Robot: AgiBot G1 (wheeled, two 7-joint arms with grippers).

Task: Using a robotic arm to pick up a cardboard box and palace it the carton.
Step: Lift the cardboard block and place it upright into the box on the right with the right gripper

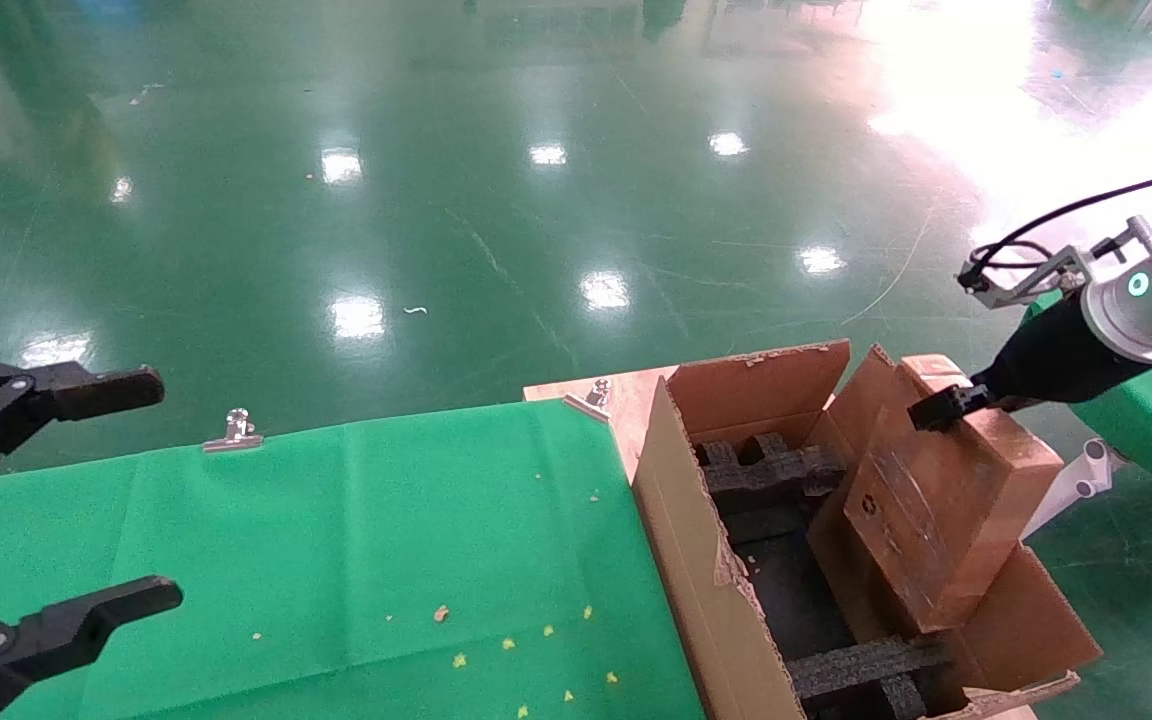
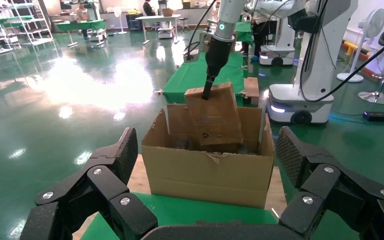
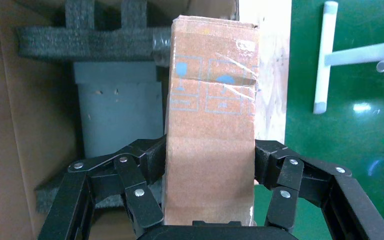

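Note:
The robotic arm [image 1: 1136, 300] reaches in from the right, and its right gripper [image 1: 941, 410] is shut on the upper end of the cardboard box [image 1: 946, 510]. In the right wrist view the pads [image 3: 152, 162] press both sides of the box [image 3: 212, 100]. The box hangs tilted, with its lower end down inside the carton [image 1: 686, 520] along the right wall. Black foam blocks [image 1: 766, 465] lie in the carton. My left gripper [image 1: 156, 490] stands open and empty at the far left, facing the carton [image 2: 207, 170].
A green cloth [image 1: 336, 560] covers the table left of the carton, with a metal clip [image 1: 233, 430] on its far edge. The carton rests on a wooden board [image 1: 626, 400]. A white pipe frame [image 1: 1076, 480] stands on the right, and another white robot base [image 2: 300, 100] stands beyond the carton.

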